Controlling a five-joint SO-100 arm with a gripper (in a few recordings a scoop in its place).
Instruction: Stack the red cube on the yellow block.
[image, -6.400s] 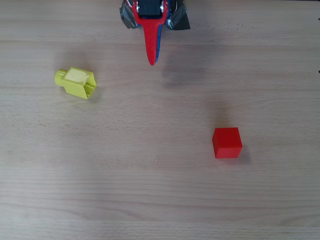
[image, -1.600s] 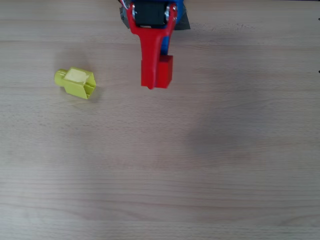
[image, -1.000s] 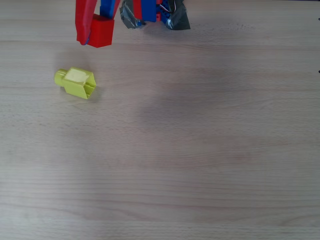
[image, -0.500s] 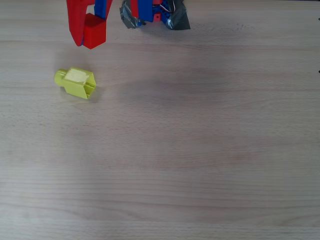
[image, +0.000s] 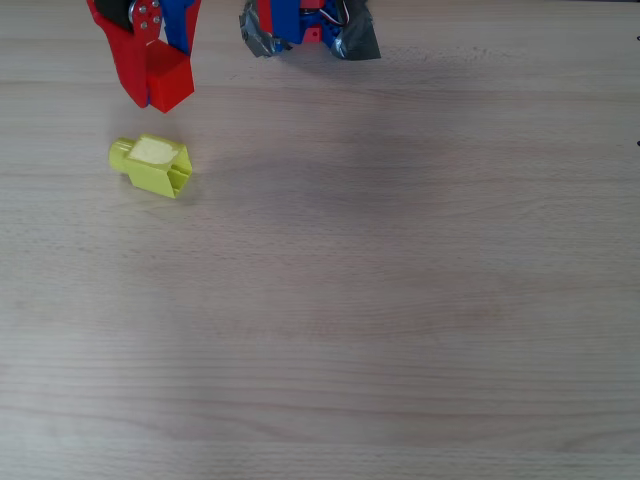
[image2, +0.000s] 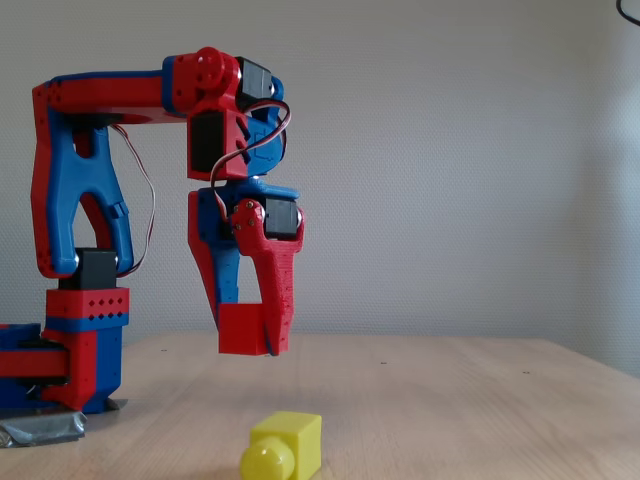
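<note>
Surface: pale wooden table (image: 400, 300) before a plain grey wall (image2: 450, 150).
Gripper (image: 150, 90): clenched on the red cube (image: 168, 80), held in the air near the table's far left corner in the overhead view.
Yellow block (image: 152, 165): lying on the table near its left edge, just below the cube in the overhead view, stub end pointing left.

The red cube (image: 168, 78) at the upper left of the overhead view is bright red all over, with plain faces. The gripper (image: 150, 92) around it is the same red, with blue parts beside it. In the fixed view, the arm (image2: 100, 180) is red and blue, with black boxes on it. The yellow block (image: 153, 165) at the left of the overhead view is bright yellow, with a paler top. The table (image: 400, 300) is light wood with thin lines running across. The tape (image: 355, 38) at the top is shiny grey. The wall (image2: 450, 150) is plain pale grey.
</note>
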